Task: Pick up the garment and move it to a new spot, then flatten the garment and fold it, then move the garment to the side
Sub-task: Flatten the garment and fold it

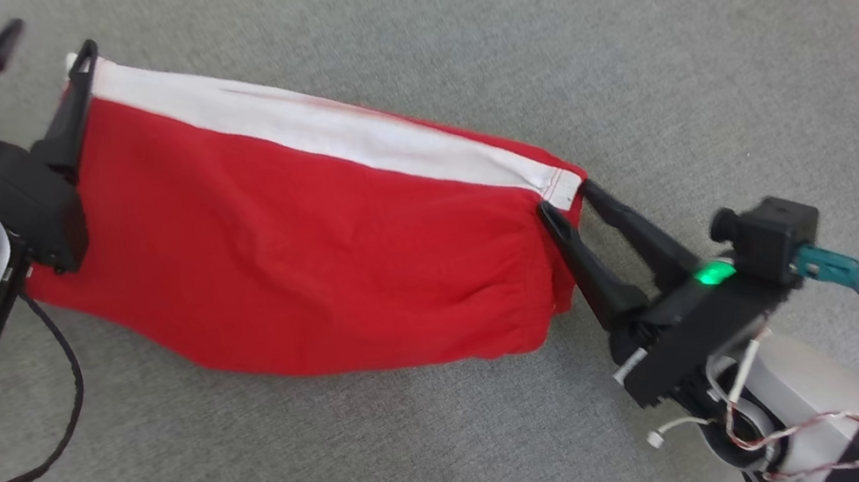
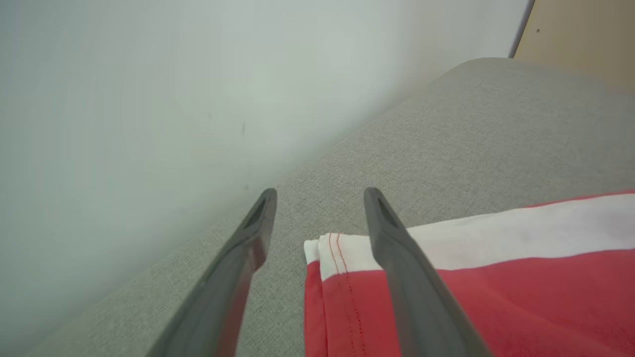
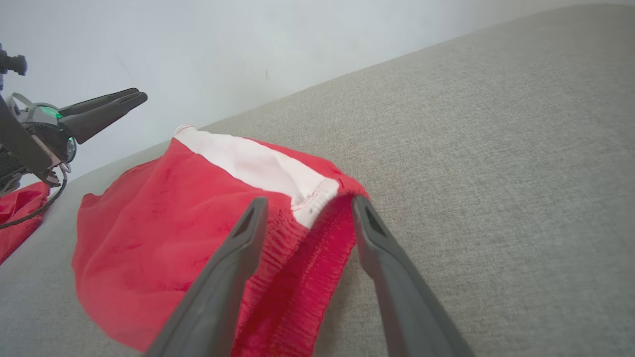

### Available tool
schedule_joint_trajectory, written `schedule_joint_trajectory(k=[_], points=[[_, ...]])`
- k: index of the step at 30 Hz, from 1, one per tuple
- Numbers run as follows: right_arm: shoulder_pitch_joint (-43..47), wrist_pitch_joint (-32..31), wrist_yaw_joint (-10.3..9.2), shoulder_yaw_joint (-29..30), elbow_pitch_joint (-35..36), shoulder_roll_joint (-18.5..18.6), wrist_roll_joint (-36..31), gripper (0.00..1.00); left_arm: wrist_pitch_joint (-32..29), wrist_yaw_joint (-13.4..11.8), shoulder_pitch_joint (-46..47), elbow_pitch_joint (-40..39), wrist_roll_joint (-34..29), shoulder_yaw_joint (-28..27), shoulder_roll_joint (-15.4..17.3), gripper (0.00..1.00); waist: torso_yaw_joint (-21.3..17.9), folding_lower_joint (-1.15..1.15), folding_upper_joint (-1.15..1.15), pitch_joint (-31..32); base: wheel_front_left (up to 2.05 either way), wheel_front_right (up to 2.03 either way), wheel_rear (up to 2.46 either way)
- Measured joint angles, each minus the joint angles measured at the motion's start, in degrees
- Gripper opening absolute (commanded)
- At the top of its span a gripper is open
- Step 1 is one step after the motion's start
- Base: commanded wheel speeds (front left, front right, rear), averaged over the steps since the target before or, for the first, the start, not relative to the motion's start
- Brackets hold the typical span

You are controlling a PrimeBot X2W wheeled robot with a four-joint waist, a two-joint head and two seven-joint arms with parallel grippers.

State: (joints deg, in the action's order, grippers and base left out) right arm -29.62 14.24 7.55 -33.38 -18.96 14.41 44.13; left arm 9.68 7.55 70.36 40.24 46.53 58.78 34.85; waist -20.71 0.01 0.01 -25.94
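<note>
Lying stretched lengthwise, the red-and-white garment [image 1: 291, 256] is flanked by the left gripper [image 2: 320, 193] and right gripper [image 1: 567, 199], both spread open, one at each end corner

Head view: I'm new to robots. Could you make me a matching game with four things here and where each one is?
Things:
1. left gripper
2. right gripper
3. white band
4. grey cushion

Places:
A. lying under the red garment
B. jaws open at the garment's right-hand corner
C. running along the garment's far edge
D. jaws open at the garment's left-hand corner

Pairs: 1-D, 2-B, 3-C, 4-A
</note>
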Motion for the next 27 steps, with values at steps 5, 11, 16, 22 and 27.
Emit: schedule_joint_trajectory(k=[5, 11, 16, 22, 27], points=[[3.72, 0.45, 0.0, 2.03, 1.21, 1.22, -2.02, 1.0, 3.37, 0.0, -1.33, 1.74, 2.85, -0.01, -0.8, 1.0, 0.69, -0.01, -0.01, 2.63, 0.0, 0.0, 0.0], [8.27, 0.68, 0.0, 5.8, 4.38, 1.45, -6.44, 1.0, 5.21, -0.37, -4.82, 0.88, 4.07, -4.37, -0.43, 1.0, 1.4, -0.01, -0.01, 5.85, 0.0, 0.0, 0.0], [14.33, 0.75, 0.0, 13.12, 8.0, -0.18, -10.31, 1.0, 5.35, -3.79, -16.06, -9.29, 1.09, -17.23, 0.32, 1.0, 2.7, -0.02, -0.02, 9.79, 0.0, 0.0, 0.0], [19.56, 0.82, 0.0, 19.97, 12.47, -2.86, -14.25, 1.0, 5.35, -5.61, -28.95, -17.83, -3.72, -27.58, -0.59, 1.0, 5.23, -0.02, -0.02, 12.71, 0.0, 0.0, 0.0], [24.38, 0.88, 0.0, 25.81, 17.36, -6.12, -16.74, 1.0, 5.35, -5.7, -35.99, -22.28, -7.38, -32.95, -3.03, 1.0, 7.82, -0.02, -0.02, 14.28, 0.0, 0.0, 0.0]])
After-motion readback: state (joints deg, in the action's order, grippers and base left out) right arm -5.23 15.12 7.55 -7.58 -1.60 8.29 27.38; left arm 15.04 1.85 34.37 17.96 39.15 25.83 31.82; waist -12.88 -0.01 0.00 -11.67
